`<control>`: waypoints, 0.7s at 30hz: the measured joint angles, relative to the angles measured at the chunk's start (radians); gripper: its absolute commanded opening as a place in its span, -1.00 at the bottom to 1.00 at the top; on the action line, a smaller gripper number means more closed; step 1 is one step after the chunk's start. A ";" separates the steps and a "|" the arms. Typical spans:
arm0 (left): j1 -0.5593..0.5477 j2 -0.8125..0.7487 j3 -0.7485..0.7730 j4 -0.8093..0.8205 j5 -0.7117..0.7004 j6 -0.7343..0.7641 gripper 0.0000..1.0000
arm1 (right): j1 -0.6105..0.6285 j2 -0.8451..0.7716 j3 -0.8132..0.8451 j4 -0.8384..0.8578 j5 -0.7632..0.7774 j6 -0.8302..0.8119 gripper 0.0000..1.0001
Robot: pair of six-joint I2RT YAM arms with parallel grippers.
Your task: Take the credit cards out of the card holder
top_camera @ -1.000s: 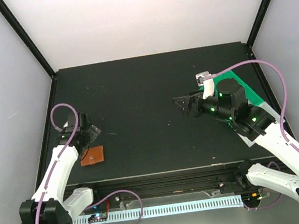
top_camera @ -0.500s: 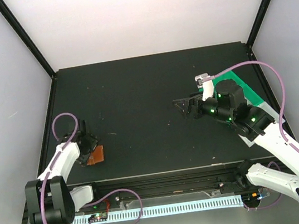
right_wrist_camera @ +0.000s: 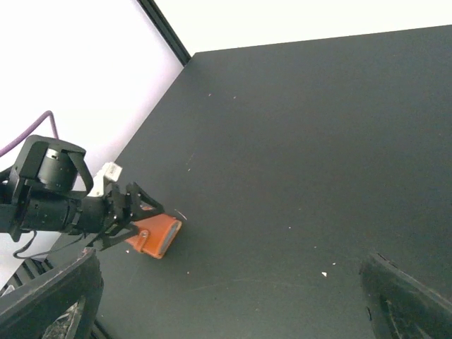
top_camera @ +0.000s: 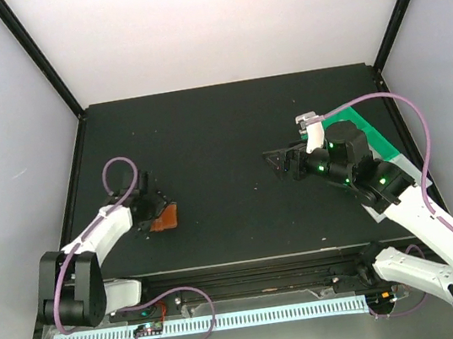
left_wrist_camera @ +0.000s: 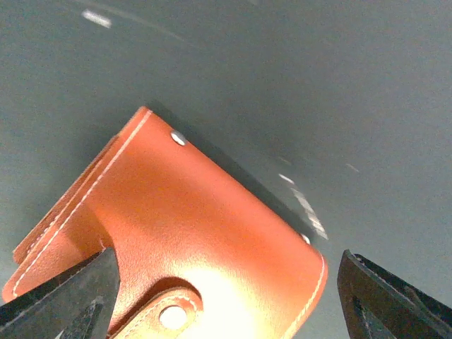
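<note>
The left gripper straddles the flat brown leather card holder with white stitching and a snap tab, its jaws spread to either side of it at the near left of the matte black table. The right gripper, well apart, hangs released with nothing between its jaws.

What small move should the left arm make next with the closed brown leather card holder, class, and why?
Probably close the left gripper fully on the brown leather card holder. Its fingers straddle the holder, whose snap tab is fastened, no cards showing. A firm hold lets the open, idle right gripper come across to unsnap it.
</note>
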State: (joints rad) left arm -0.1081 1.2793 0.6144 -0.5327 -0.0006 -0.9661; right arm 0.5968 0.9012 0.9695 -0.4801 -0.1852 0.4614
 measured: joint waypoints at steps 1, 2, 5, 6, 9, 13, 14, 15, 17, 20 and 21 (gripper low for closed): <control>-0.029 0.007 0.004 0.020 0.016 -0.011 0.73 | 0.000 0.000 0.000 0.000 0.001 0.000 1.00; -0.064 0.013 0.009 0.041 0.032 -0.025 0.72 | 0.000 -0.001 -0.001 0.000 0.001 0.000 1.00; -0.178 0.035 0.022 0.097 0.095 -0.080 0.72 | 0.000 -0.005 -0.010 -0.003 0.004 0.000 1.00; -0.219 0.040 0.024 0.113 0.118 -0.102 0.72 | 0.000 -0.005 -0.011 -0.008 0.005 0.000 1.00; -0.345 0.063 0.042 0.131 0.180 -0.161 0.73 | -0.001 -0.005 -0.013 -0.028 0.017 0.000 1.00; -0.441 0.099 0.108 0.089 0.207 -0.163 0.73 | -0.002 -0.005 -0.019 -0.036 0.028 0.005 1.00; -0.449 0.101 0.133 0.079 0.208 -0.145 0.72 | -0.002 -0.005 -0.023 -0.037 0.029 0.008 1.00; -0.449 0.101 0.150 0.077 0.211 -0.119 0.69 | -0.002 -0.005 -0.026 -0.037 0.028 0.009 1.00; -0.445 0.100 0.175 0.082 0.222 -0.050 0.63 | -0.003 -0.005 -0.031 -0.039 0.027 0.011 1.00; -0.425 0.092 0.178 0.093 0.245 0.064 0.62 | -0.003 -0.005 -0.034 -0.040 0.028 0.012 1.00; -0.417 0.091 0.178 0.092 0.251 0.093 0.61 | -0.003 -0.005 -0.035 -0.040 0.028 0.012 1.00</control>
State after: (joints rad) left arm -0.5251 1.3705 0.7921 -0.4404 0.2504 -0.8730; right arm 0.5938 0.8959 0.9344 -0.5198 -0.1574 0.4732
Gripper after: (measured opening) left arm 0.814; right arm 0.999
